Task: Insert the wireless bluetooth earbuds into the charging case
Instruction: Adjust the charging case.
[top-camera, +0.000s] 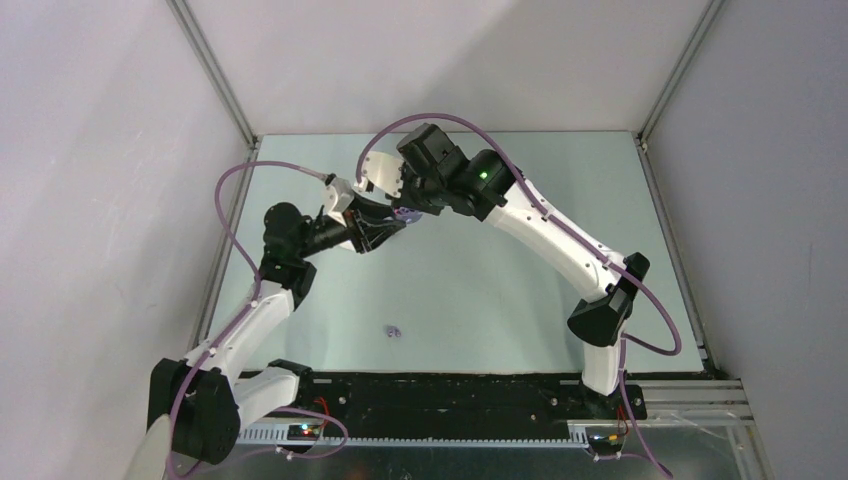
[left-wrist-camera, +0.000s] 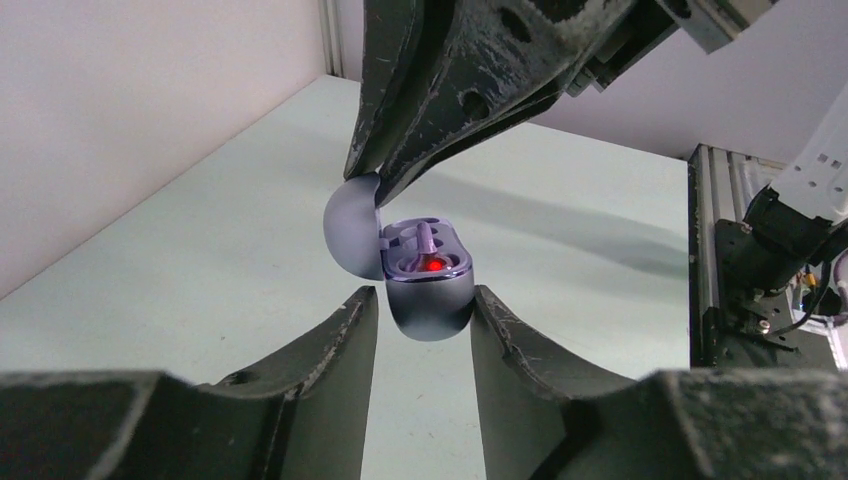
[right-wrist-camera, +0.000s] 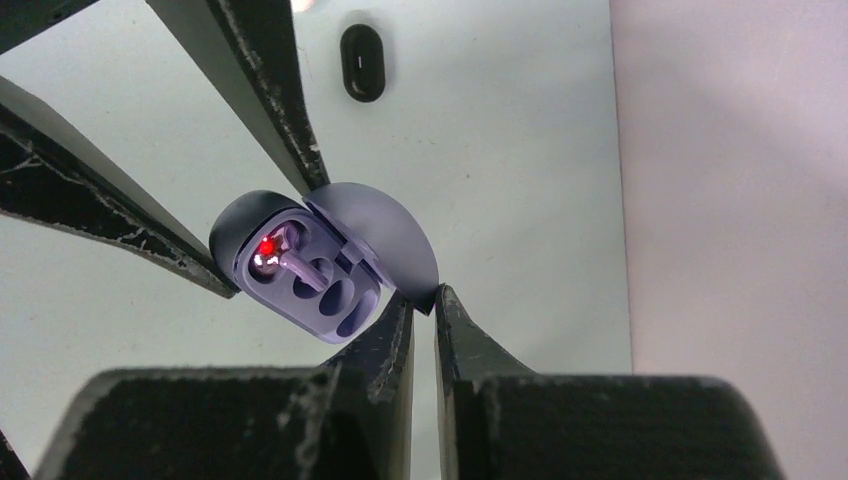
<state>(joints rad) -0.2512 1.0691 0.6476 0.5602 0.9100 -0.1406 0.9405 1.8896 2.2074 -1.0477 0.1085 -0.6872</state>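
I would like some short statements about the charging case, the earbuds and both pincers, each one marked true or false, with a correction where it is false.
1. The lid of the charging case stands open. True.
2. Both sockets of the case are filled. False: one earbud sits inside, the other socket is empty, and a second earbud lies on the table.
3. The left pincer holds the case body between its fingers. True.
4. The right pincer hangs wide open, far from the case. False: it is nearly closed on the lid's edge.
5. A red light glows inside the case. True.
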